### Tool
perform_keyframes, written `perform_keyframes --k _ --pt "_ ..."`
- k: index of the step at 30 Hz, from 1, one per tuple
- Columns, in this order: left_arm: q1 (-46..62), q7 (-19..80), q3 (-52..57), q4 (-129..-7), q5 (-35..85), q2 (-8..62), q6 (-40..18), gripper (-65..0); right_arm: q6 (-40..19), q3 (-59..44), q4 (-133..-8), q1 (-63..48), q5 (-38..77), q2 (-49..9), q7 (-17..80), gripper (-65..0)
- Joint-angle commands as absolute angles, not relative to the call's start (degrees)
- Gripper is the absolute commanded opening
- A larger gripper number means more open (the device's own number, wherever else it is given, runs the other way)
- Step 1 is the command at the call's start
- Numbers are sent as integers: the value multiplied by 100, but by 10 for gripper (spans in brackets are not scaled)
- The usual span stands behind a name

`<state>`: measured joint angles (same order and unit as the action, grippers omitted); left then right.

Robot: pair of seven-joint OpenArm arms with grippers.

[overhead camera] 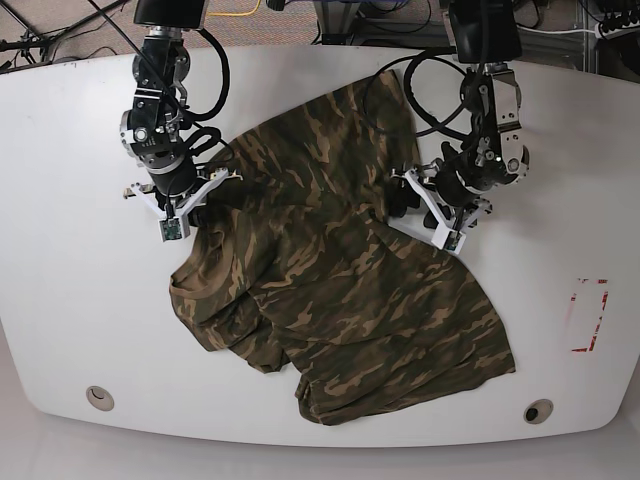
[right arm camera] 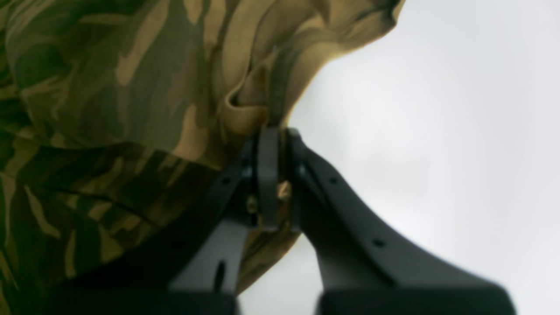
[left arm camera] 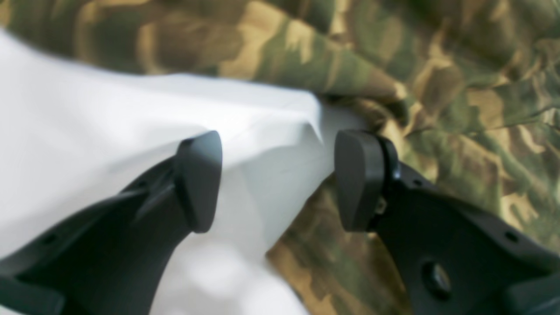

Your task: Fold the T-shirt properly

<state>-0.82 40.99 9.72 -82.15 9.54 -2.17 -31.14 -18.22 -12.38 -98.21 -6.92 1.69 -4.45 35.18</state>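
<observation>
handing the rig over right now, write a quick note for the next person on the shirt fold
Right gripper: jaws shut on a bunched edge of the T-shirt.
Left gripper: jaws open, at the shirt's edge over the white table, holding nothing.
Shirt: lies crumpled and skewed across the middle of the table, one part reaching the far edge, the rest spread toward the near edge.
Done: no neat fold yet, only one edge gripped.
Left: get a grip with the left gripper, spread the shirt flat, then fold it.
</observation>
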Motion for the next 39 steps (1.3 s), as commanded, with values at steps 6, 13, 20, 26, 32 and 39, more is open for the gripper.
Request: perform_keyframes --k 6,13,20,26,32,39 --pt "-33 4044 815 -8004 902 -145 -3150 -384 -1830 -1263 -9985 -620 190 -473 3419 -642" --pt "-38 3927 763 -7913 876 -128 -3140 -549 -1832 -1269 -9972 -607 183 -473 3423 -642" --pt "-54 3879 537 -7918 867 24 -3069 -620 -1836 -1275 -9940 -598 189 -481 3437 -641" --pt "-76 3925 485 -7985 875 225 -3099 -641 -1833 -1292 -9924 -587 189 -486 3443 -642" --pt "-46 4029 566 -8187 905 443 -3163 -644 -1840 -1287 -9915 -585 200 -497 3428 -642" --pt "1 4150 724 -8578 903 464 -3138 -644 -1837 -1271 -9926 -586 199 -496 3433 -641"
